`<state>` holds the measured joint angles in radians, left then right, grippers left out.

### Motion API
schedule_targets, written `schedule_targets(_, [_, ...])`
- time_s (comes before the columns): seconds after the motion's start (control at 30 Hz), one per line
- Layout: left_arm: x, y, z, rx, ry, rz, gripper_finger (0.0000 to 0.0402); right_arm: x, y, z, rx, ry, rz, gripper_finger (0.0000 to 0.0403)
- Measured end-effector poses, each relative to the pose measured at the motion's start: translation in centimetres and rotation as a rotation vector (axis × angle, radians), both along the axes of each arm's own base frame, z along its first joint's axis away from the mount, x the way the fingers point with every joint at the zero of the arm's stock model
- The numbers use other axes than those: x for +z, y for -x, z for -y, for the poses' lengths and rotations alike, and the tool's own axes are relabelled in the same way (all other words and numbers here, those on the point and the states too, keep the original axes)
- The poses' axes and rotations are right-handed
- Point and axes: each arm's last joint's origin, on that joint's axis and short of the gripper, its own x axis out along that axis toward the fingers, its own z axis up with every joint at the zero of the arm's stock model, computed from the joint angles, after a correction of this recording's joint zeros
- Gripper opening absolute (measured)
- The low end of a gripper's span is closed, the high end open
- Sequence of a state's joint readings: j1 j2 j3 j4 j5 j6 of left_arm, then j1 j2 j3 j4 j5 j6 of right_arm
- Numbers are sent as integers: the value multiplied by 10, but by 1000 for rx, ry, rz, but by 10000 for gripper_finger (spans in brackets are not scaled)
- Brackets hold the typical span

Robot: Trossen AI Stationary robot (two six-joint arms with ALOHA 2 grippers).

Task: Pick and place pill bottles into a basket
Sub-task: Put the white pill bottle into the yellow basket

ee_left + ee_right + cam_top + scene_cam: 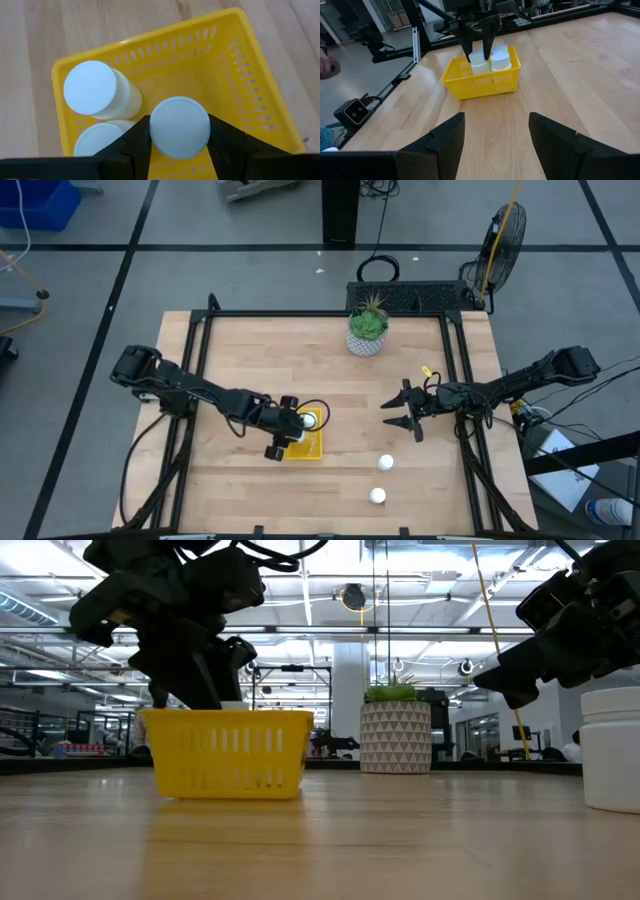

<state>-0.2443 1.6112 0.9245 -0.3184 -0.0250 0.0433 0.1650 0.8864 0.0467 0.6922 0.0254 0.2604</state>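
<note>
The yellow basket (312,448) stands left of the table's middle. My left gripper (300,423) reaches down into it, shut on a white pill bottle (180,127). Two more white bottles (95,91) (100,141) stand upright in the basket beside it. Two other bottles (386,464) (377,496) stand on the table near its near edge, right of the basket. My right gripper (405,416) is open and empty, above the table right of the middle. In the right wrist view (495,142) it faces the basket (485,82). My left gripper pinches the bottle at its top, one finger (132,142) on each side of the round white cap (156,131). The fingers come from above and point down into the basket (235,85). The bottle stands upright inside the basket. I cannot tell whether its bottom touches the basket floor.
A white patterned pot with a green plant (367,332) stands near the table's far edge. A black frame rail (462,380) runs along each side of the table. Bare wood lies between the basket and my right gripper.
</note>
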Motion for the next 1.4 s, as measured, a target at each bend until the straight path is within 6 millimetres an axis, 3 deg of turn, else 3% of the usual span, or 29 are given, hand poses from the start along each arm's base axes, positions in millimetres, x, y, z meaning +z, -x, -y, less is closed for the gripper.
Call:
schedule_targets(0.37, [-2,4,-1,2,-10,-36,229,0,0,0,2,-8,-5,212])
schedule_targets(0.6, [0,3,-1,2,-20,-31,211,-1,0,0,2,-7,-11,212])
schedule_targets(0.93, [32,-8,2,-4,-29,-50,207,-1,0,0,2,-7,-11,212])
schedule_targets(1.4, [32,-7,2,-8,-45,-53,198,-2,0,0,2,-6,-19,212])
